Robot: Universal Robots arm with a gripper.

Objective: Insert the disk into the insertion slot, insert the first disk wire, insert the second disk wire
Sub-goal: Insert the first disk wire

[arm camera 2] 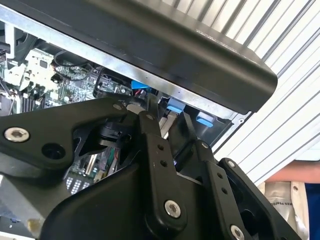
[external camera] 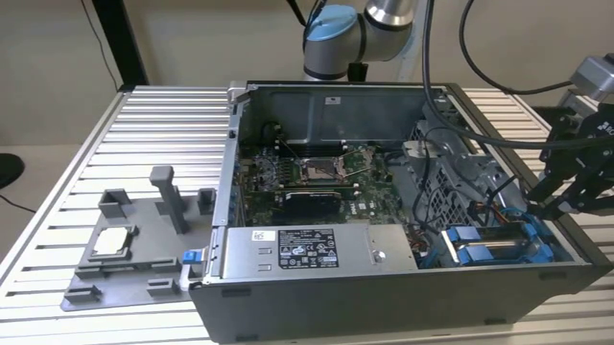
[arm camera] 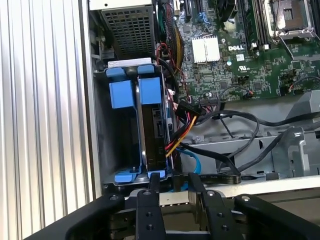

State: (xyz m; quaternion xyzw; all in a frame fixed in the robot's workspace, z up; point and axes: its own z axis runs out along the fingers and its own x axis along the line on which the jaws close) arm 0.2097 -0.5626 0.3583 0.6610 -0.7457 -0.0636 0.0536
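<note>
Crowding in beside the disk [arm camera: 151, 125], tangled cables [arm camera: 215, 120]; open bay room toward the case wall [arm camera: 93, 110].

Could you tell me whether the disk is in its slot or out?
In: in the first wrist view the disk sits down in the bay, blue carrier tabs at both ends.

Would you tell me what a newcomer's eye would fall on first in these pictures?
Probably the open computer case in the middle of the exterior view, its green motherboard laid bare. Next, the bright blue frame of the disk, seated in the case's corner at the exterior view's right, with the black tool poised close by it.
</note>
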